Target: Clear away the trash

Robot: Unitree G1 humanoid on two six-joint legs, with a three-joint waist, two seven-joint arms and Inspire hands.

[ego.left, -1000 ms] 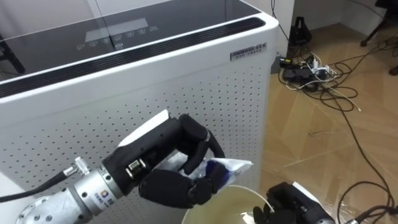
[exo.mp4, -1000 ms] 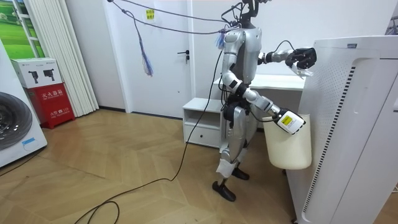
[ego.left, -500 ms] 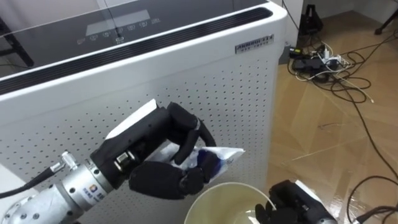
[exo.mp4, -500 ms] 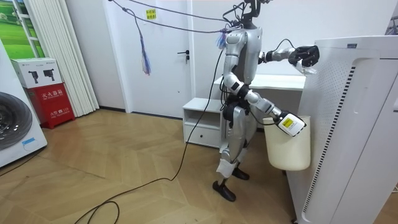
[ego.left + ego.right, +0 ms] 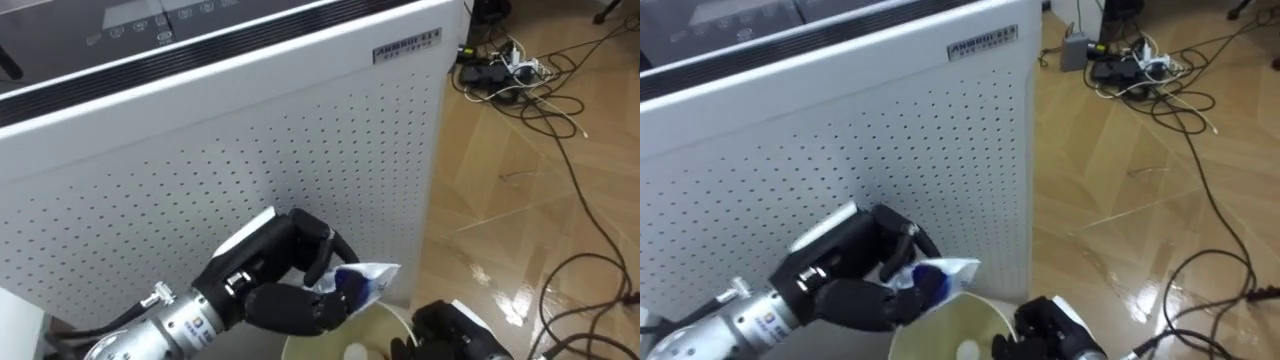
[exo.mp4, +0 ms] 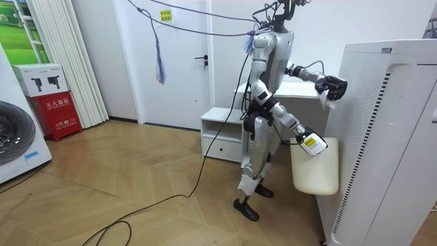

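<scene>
My left hand is shut on a crumpled white and blue wrapper, whose end sticks out past the fingers. It hangs just over the rim of a cream bin at the lower edge of the eye views. My right hand grips that bin's rim from the right. In the room view I stand beside the tall white appliance, with the left hand at chest height above the bin, which the right hand holds up.
A large white perforated appliance stands close in front of both hands. Cables and a power strip lie on the wooden floor at the upper right. A low white cabinet stands behind me.
My left hand has come down a little with the wrapper. The camera has tipped downward. The bin stays in my right hand.
</scene>
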